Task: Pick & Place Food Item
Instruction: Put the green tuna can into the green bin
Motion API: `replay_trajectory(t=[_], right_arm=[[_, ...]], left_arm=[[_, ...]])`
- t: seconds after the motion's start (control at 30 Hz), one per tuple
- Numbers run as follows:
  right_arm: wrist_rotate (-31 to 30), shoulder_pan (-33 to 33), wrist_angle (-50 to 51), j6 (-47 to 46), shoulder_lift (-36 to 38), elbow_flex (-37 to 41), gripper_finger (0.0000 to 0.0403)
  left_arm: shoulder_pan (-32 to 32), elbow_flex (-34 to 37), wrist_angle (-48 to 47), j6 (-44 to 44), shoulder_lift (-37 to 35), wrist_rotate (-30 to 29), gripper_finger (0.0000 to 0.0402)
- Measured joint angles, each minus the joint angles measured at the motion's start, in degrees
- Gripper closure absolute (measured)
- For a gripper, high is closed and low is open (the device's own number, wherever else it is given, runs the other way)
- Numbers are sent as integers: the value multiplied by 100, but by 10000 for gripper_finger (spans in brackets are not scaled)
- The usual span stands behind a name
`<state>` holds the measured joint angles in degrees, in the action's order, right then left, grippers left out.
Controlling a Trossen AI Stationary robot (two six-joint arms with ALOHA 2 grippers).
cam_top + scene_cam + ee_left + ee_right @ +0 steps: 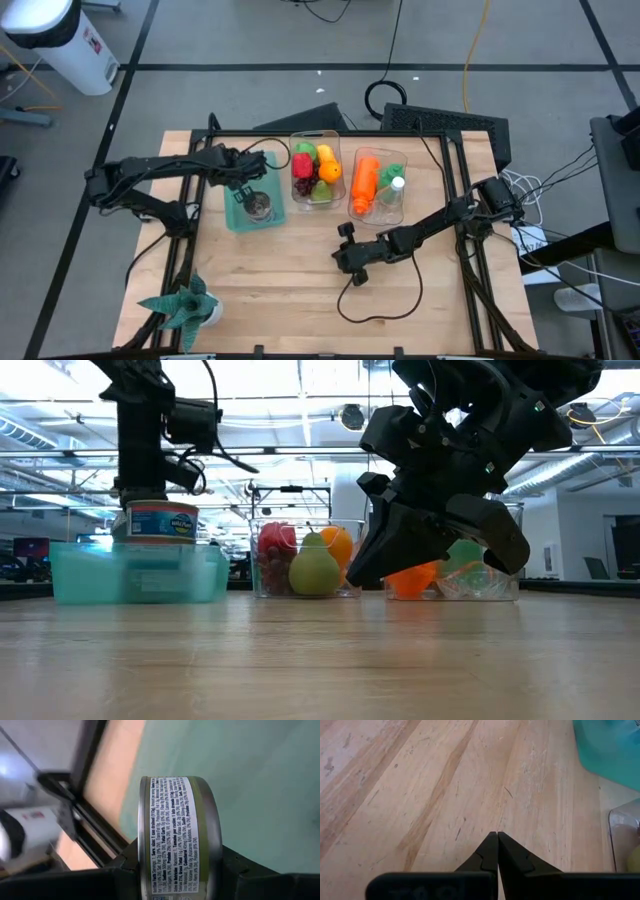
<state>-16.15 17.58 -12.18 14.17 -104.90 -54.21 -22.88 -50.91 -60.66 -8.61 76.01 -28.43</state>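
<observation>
A flat round can with a printed label (172, 830) is held by my left gripper (248, 190) over the teal bin (240, 218) at the table's far left. In the low view the can (162, 522) shows at the height of the bin's rim (135, 550), label side toward the camera. The bin's teal floor (260, 780) lies behind the can. My right gripper (350, 262) hangs shut just above the bare wood near the table's middle, its fingertips (497, 840) together and touching nothing. My left gripper pinches the can between its two fingers, one on each flat end (141, 825), so the labelled wall faces out between them. The fingers (117, 872) slant down from the table's left. The can hangs over the bin, clear of its floor.
A clear bin of fruit (315, 170) and a clear bin with an orange bottle and another bottle (378, 185) stand to the right of the teal bin. A green toy plant (185, 305) sits at the near left. A black cable (385, 300) loops on the wood.
</observation>
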Motion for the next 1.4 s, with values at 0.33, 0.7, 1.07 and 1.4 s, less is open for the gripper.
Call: replay_trajectory(t=[0.33, 0.7, 1.07, 1.4], right_arm=[[1, 0, -1, 1, 0, 1, 403], [10, -17, -3, 12, -2, 1, 403], [5, -38, 41, 11, -2, 1, 403], [-10, -74, 226, 4, -2, 1, 403]], left_arm=[[-271, 15, 534, -648, 416, 125, 267], [-288, 5, 680, -326, 392, 123, 266], [-411, 9, 723, 131, 865, 112, 266], [-391, -20, 736, 125, 1756, -270, 266]])
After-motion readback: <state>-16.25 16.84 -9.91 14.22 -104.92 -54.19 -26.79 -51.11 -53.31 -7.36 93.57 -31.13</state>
